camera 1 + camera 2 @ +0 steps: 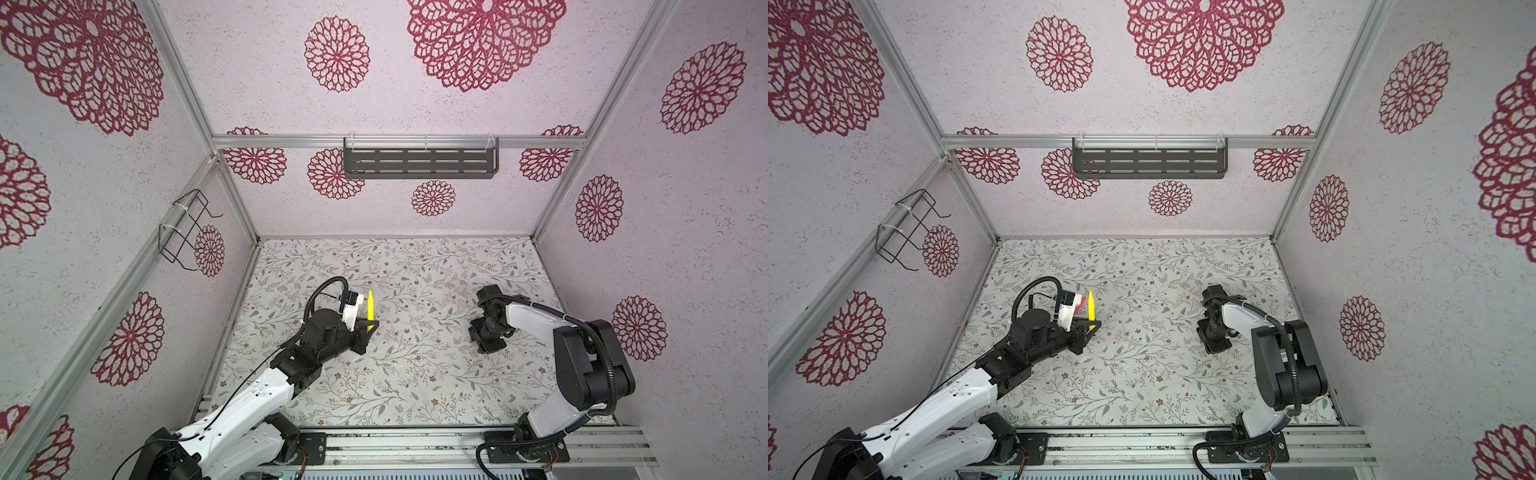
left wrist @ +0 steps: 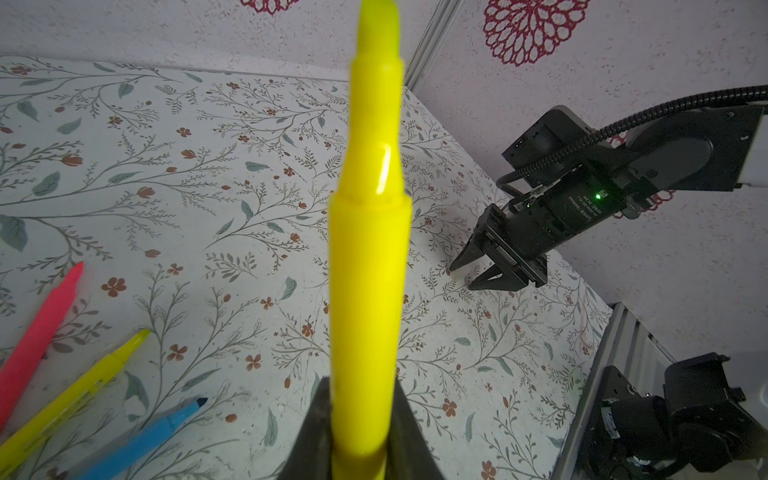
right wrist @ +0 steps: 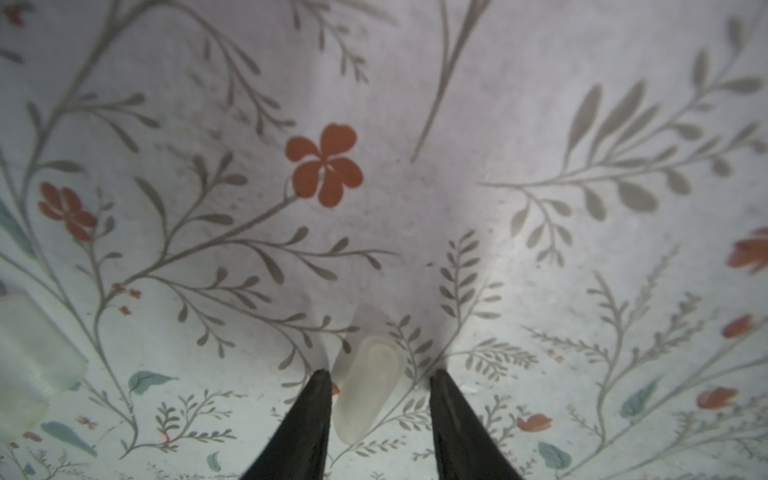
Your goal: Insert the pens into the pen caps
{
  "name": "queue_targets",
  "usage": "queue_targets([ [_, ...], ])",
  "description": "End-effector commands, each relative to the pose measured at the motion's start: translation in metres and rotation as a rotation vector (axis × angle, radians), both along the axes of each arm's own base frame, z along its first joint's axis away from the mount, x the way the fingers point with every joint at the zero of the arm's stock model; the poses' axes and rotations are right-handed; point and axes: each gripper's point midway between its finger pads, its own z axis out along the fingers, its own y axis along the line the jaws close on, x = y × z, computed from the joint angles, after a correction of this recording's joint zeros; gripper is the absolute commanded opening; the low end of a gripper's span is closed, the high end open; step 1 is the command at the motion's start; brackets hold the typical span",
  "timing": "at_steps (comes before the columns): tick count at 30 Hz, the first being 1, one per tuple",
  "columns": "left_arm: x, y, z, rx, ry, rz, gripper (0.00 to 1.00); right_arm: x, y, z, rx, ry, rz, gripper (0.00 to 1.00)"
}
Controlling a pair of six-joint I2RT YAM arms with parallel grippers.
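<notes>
Cap pickup in hand: right pincer (image 3: 379, 372) released, straddling pen cap (image 3: 365, 399); left pincer (image 2: 359, 380) clenches yellow pen (image 2: 368, 270). Next: close squarely on pen cap.

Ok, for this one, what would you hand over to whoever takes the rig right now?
Left gripper: jaws shut on a yellow pen, held upright with its bare tip up.
Right gripper: down at the mat, jaws open on either side of a lying pen cap, not yet clamped.
Lying on the mat near the left arm: red-pink pen, second yellow pen and blue pen, all uncapped.
Done: no pen is capped.
Left: grab the cap, fit it on the held pen, then do the other three.
</notes>
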Motion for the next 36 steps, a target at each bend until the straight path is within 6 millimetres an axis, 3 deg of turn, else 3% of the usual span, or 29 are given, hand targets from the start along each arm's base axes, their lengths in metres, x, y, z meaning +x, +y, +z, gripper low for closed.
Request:
queue_targets([
  [1, 0.0, 0.005, 0.001, 0.004, -0.014, 0.015, 0.0, -0.016, -0.013, -0.02, -0.052, 0.065, -0.051, 0.39],
  [23, -0.001, 0.01, 0.007, 0.008, -0.028, 0.03, 0.0, -0.018, -0.025, -0.038, -0.077, 0.074, -0.043, 0.35],
  [27, -0.002, 0.011, 0.007, 0.008, -0.029, 0.031, 0.0, -0.02, -0.024, -0.042, -0.06, 0.036, -0.047, 0.1],
  [33, 0.0, 0.011, 0.008, 0.012, -0.037, 0.035, 0.0, -0.014, -0.024, -0.032, -0.07, 0.013, 0.007, 0.07],
  [36, 0.002, 0.008, 0.01, 0.012, -0.038, 0.027, 0.0, -0.001, -0.019, -0.024, -0.054, -0.038, 0.077, 0.0],
])
